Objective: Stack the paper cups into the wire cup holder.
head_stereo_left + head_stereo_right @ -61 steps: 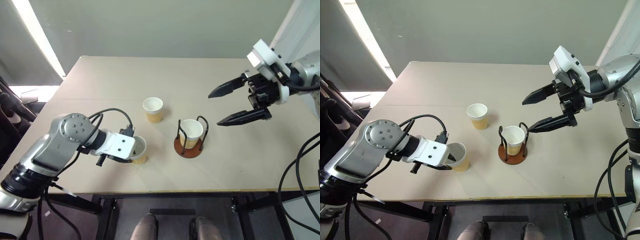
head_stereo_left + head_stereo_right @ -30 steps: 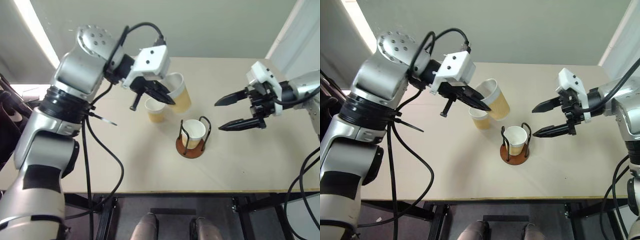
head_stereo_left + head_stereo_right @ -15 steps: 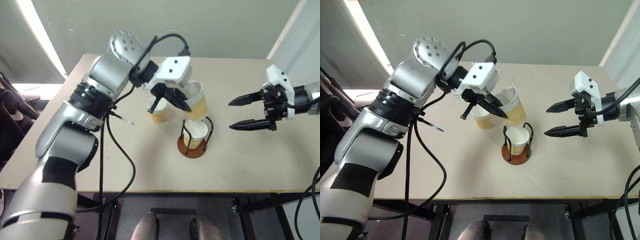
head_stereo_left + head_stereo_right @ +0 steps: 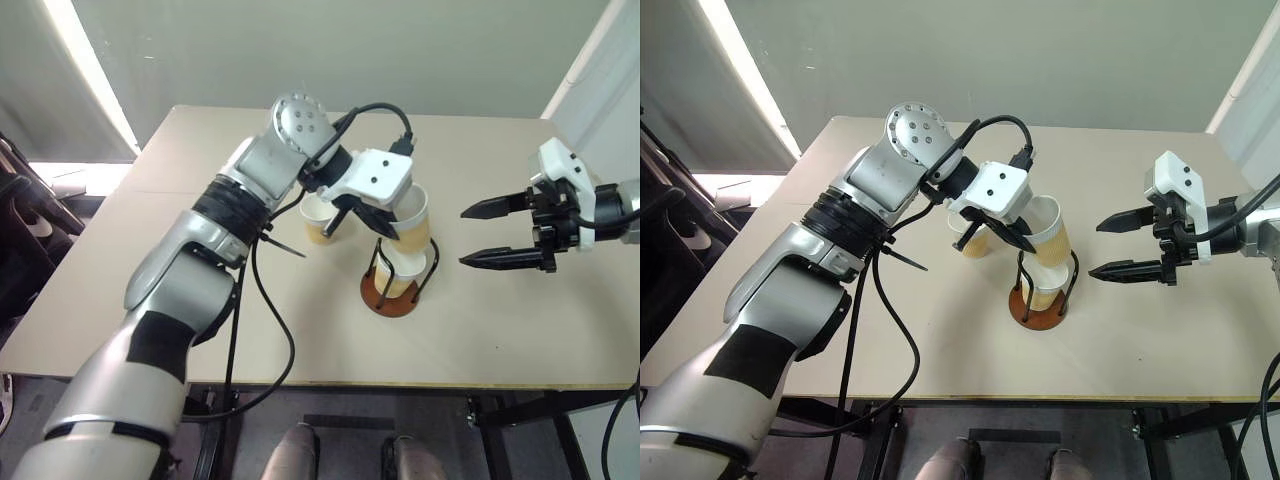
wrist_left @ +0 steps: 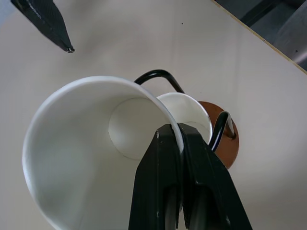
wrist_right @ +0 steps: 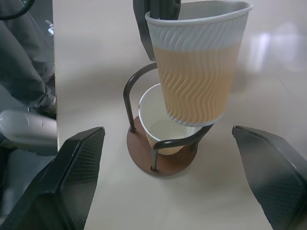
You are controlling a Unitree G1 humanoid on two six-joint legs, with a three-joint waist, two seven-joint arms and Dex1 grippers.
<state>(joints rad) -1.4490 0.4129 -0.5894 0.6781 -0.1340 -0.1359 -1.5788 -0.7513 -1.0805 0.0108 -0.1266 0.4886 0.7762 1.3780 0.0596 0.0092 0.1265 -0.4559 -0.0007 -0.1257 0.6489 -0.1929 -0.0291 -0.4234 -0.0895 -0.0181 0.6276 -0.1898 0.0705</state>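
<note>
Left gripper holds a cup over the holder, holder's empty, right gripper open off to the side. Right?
Not quite: the wire cup holder is not empty; the right wrist view shows a cup already seated in it. The rest stands: the left gripper holds a cup above it, and the right gripper waits open beside.

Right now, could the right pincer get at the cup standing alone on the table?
Probably not easily. The lone cup stands beyond the left arm, which crosses in front of it, and the held cup and wire holder lie between it and the open right pincer.
</note>
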